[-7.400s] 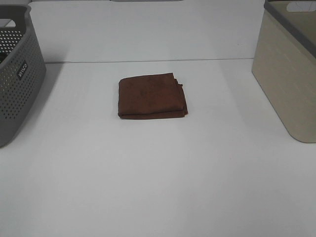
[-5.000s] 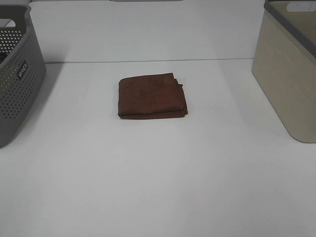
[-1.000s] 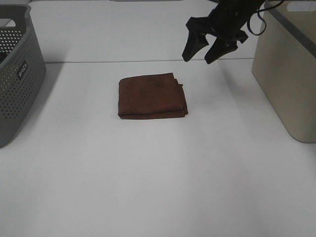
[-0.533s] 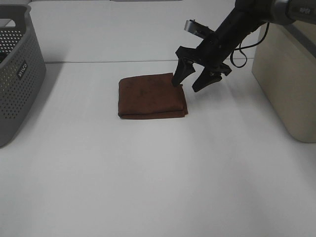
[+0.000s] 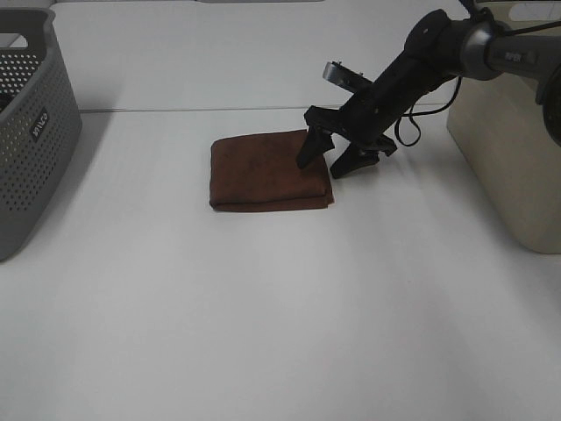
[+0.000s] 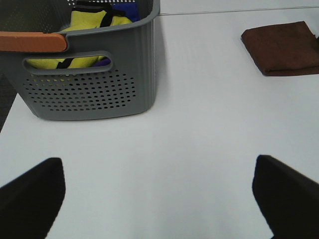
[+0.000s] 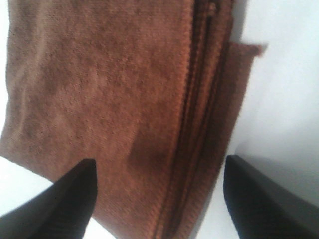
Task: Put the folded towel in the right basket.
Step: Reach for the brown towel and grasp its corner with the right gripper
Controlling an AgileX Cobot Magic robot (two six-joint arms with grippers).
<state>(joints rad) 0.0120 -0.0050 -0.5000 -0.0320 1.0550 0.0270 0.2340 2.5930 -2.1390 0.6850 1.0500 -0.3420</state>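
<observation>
The folded brown towel [image 5: 267, 171] lies flat on the white table in the middle; it also shows in the left wrist view [image 6: 281, 47] and fills the right wrist view [image 7: 119, 109]. My right gripper [image 5: 323, 165] is open and low at the towel's right edge, one finger over the towel, the other just past the edge; in its own view the gripper [image 7: 159, 194] straddles that folded edge. The beige right basket [image 5: 517, 123] stands at the far right. My left gripper [image 6: 159, 194] is open and empty, far from the towel.
A grey perforated basket [image 5: 31, 123] stands at the far left; the left wrist view shows the basket [image 6: 94, 79] holding yellow and blue cloth. The right arm [image 5: 429, 57] reaches in from the upper right, past the beige basket.
The right arm came in from the upper right and lowered its open gripper down onto the towel's right edge. The towel has not moved.
</observation>
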